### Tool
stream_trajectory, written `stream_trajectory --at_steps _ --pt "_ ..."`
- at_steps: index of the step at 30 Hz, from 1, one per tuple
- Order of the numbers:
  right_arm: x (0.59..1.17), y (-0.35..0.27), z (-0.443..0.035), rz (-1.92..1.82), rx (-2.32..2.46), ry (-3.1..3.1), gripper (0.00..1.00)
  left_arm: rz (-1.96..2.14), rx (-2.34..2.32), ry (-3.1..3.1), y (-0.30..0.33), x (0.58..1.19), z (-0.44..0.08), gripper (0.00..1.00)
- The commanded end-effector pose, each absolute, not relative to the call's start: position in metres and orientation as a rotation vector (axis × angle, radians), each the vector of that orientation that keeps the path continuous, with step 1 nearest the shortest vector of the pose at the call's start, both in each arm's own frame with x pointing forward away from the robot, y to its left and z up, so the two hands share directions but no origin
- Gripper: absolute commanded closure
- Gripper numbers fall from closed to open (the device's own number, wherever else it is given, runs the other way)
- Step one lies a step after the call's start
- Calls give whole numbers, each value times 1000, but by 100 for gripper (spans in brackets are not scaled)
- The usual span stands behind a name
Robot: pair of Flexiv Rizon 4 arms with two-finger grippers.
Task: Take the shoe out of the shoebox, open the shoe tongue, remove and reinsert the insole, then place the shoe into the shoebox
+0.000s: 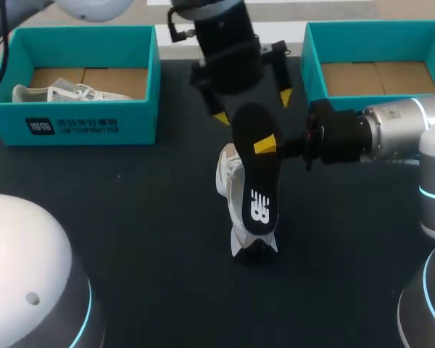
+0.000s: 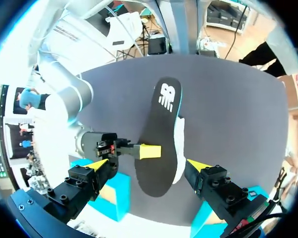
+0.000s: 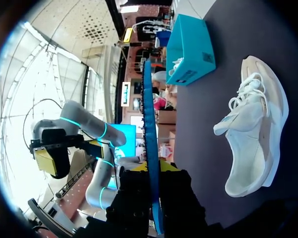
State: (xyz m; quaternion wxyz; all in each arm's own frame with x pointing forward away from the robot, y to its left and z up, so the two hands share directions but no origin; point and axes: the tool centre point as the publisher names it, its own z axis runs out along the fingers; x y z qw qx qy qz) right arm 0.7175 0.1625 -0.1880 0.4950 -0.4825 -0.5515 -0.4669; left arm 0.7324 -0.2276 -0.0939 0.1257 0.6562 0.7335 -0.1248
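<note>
The head camera looks steeply down from above and behind on the dark table (image 1: 130, 217), with the insole (image 1: 255, 174) at mid-frame. The left wrist camera faces down, close over that insole's printed face; the right wrist camera, nearer still, sights along its edge across the table. All three share insole and shoe (image 1: 230, 196).

Left fingers (image 2: 97, 164) splayed wide, right fingers (image 1: 264, 146) pinched together (seemingly firmly).

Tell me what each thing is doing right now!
Insole: out of the shoe, gripped by right tool.
Shoe: lying on the table.
Right tool: shut on insole.
Left tool: open, holding nothing.
Left shoebox: open, second shoe inside.
Right shoebox: open.
</note>
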Motion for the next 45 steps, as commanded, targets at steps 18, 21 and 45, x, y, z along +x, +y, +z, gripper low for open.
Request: stream_trajectory --at_steps 18,21,45 --pt "718 157 -186 -1124 -1185 -1335 100 -707 1539 1817 -190 724 -114 0" --pt "716 156 -185 -1128 -1189 -1332 100 -707 1539 1817 -190 724 -114 0" --pt "715 145 -176 -1076 -1177 -1310 100 -919 1312 1516 -171 740 -147 0"
